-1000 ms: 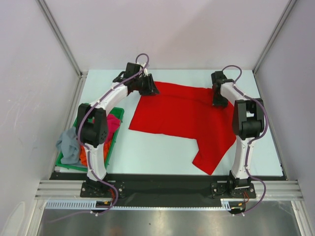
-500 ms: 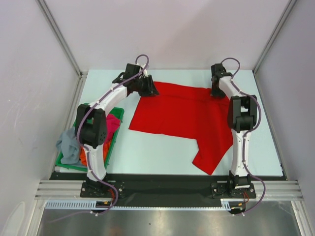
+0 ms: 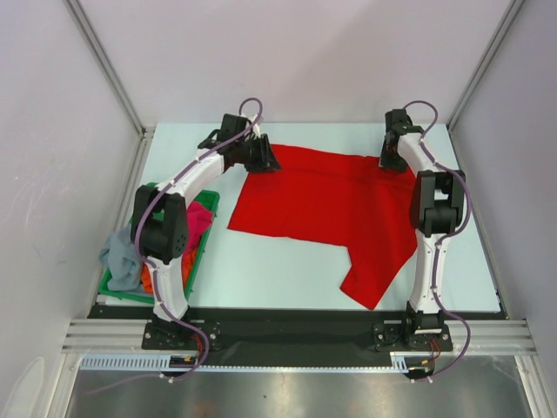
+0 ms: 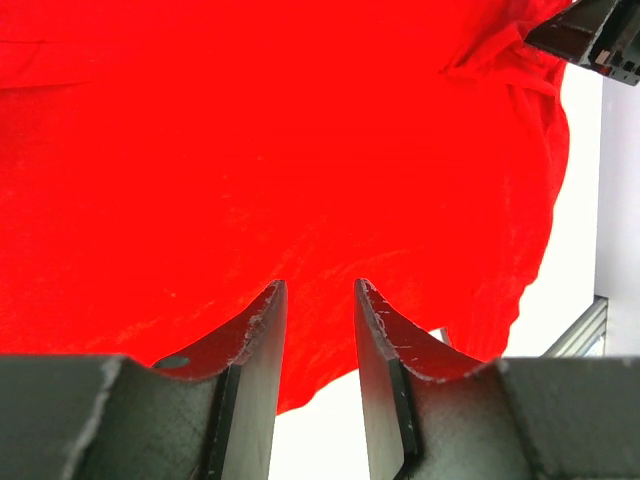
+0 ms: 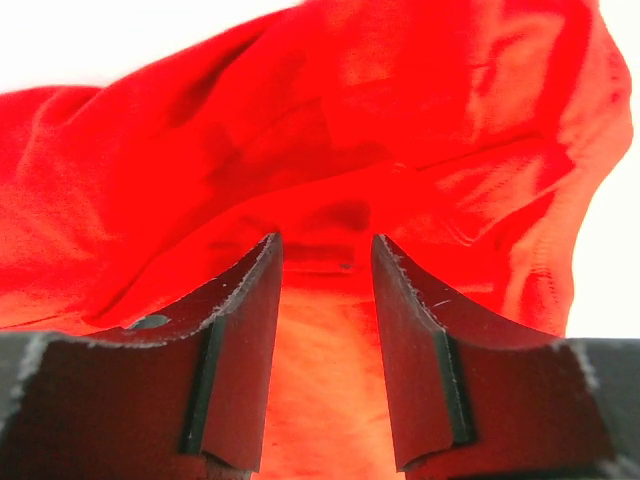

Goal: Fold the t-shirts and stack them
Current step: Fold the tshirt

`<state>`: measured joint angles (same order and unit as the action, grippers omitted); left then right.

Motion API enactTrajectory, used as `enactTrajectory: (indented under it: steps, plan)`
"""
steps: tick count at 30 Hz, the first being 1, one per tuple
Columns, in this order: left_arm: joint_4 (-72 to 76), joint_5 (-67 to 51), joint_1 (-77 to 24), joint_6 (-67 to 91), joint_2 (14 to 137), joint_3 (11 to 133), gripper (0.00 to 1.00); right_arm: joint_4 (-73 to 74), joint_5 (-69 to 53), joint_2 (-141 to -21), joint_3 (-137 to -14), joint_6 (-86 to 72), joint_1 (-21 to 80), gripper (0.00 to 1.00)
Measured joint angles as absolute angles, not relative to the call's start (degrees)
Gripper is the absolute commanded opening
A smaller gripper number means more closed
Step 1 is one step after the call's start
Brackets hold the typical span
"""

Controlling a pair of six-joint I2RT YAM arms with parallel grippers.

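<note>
Left arm (image 3: 190, 176) and right arm (image 3: 425, 274) are showing white links between black joint housings. Purple-grey cables (image 3: 252, 97) are looping along each. Black, scuffed fingers (image 4: 255, 360) are tapering to blunt tips.

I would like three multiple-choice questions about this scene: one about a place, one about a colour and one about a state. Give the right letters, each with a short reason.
1. Where does the green tray stand?
A. at the left edge of the table
B. at the far right corner
C. between the two arm bases

2. What colour is the cloth that hangs over the tray's near left corner?
A. yellow
B. grey-blue
C. black

3. How does the red t-shirt lie?
A. rolled into a ball
B. hung in the air, clear of the table
C. spread out on the table

Answers:
1 A: the top view shows the tray at the table's left side.
2 B: the grey-blue cloth droops over that corner.
3 C: the shirt lies mostly flat across the table's middle.
</note>
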<state>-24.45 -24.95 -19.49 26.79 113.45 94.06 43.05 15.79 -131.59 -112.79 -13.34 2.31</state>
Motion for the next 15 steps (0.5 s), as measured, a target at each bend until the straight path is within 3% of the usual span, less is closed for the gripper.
enactTrajectory:
  steps: [7, 15]
  plan:
    - [-24.45, -25.74, -19.49, 26.87, 113.45, 94.06, 0.38, 42.78, 13.76, -130.80, -111.55, -15.05, 0.23, 0.48]
    - [-24.45, -25.76, -19.49, 26.87, 113.45, 94.06, 0.38, 42.33, 10.24, -130.80, -110.74, -17.15, -0.30, 0.39]
